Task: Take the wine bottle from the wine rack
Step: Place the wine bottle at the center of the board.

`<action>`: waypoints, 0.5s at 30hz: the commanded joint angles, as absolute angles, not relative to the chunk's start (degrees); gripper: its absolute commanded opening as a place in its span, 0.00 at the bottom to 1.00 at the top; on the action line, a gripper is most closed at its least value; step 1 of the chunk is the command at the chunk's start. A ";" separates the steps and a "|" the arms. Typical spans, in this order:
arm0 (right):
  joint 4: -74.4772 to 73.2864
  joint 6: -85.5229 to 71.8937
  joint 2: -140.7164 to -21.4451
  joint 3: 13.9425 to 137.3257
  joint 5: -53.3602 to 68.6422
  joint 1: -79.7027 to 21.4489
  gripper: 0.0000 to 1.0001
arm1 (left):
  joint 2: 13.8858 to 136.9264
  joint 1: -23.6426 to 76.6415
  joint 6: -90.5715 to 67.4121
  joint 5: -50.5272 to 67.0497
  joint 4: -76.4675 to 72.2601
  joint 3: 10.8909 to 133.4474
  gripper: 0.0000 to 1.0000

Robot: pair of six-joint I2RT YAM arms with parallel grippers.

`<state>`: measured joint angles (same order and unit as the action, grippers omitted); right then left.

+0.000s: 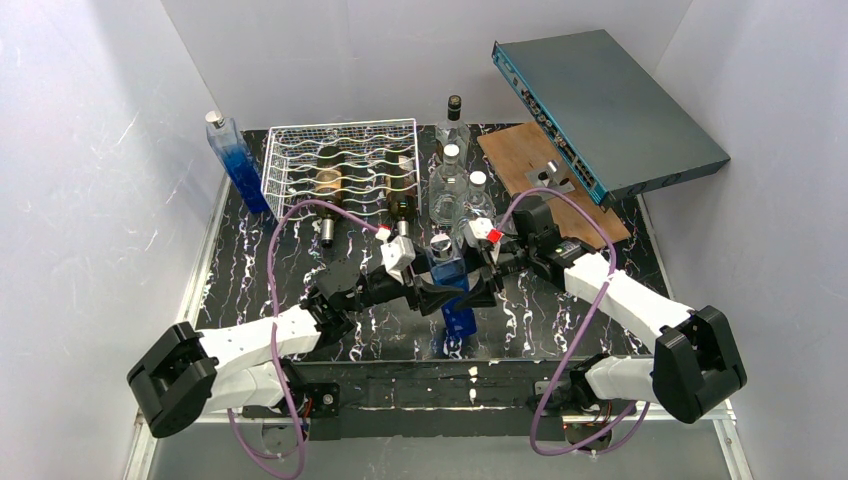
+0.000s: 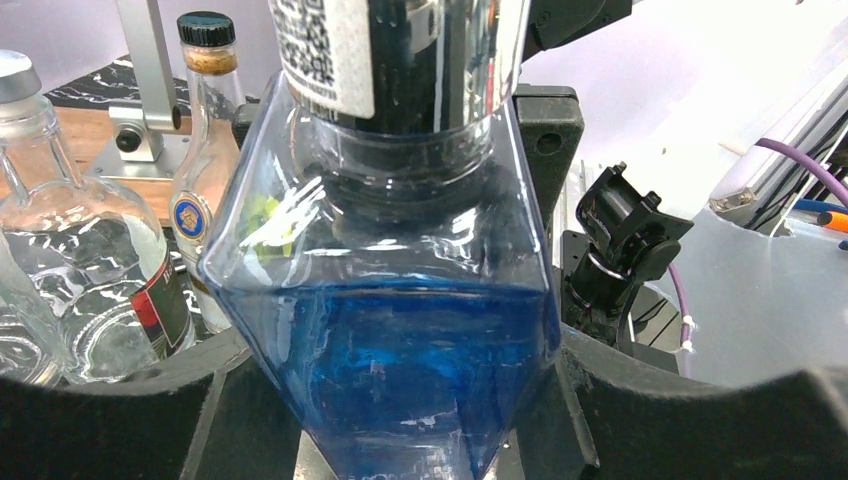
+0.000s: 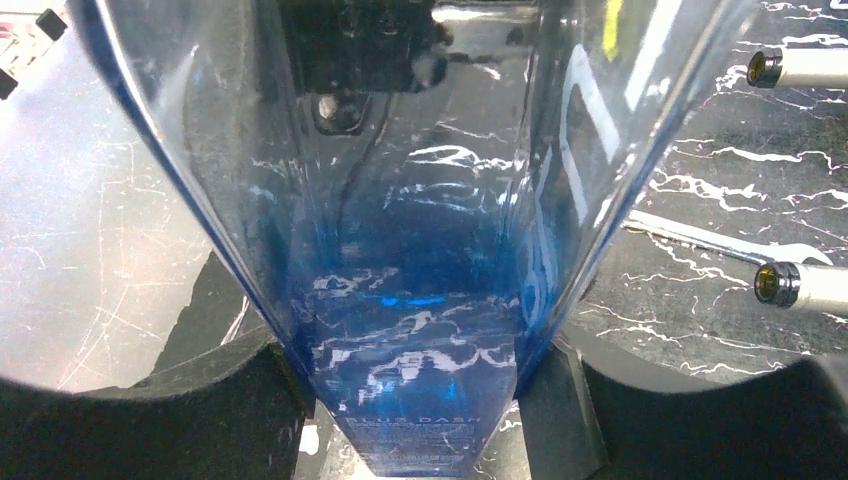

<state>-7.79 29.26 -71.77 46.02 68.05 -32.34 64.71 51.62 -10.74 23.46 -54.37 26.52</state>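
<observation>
A square clear bottle with blue liquid [image 1: 455, 300] is held tilted over the black marble table between both arms. My left gripper [image 1: 446, 300] is shut on it from the left, its black pads pressing both sides of the blue body [image 2: 400, 380]. My right gripper [image 1: 469, 292] is shut on the same bottle [image 3: 420, 300] from the right. The wine rack [image 1: 340, 126], a silver-white wire basket, sits at the back left. Two dark wine bottles [image 1: 328, 180] [image 1: 402, 190] lie in it, necks toward me.
A second blue bottle [image 1: 232, 160] stands left of the rack. Several clear glass bottles [image 1: 455, 185] stand right of it. A brown wooden board [image 1: 530, 160] and a teal-grey flat box [image 1: 610, 100] are at the back right. White walls enclose the table.
</observation>
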 commanded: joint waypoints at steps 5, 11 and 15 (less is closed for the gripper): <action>-3.05 27.34 -69.53 46.58 69.47 -32.17 0.82 | 58.93 51.86 -11.32 23.82 -51.33 29.41 0.00; -3.85 27.42 -69.19 46.67 68.80 -31.93 0.98 | 54.32 51.86 -9.87 23.19 -45.03 29.66 0.00; -4.27 27.95 -69.01 46.42 69.53 -31.61 0.98 | 50.40 51.82 -8.33 22.29 -39.76 30.15 0.00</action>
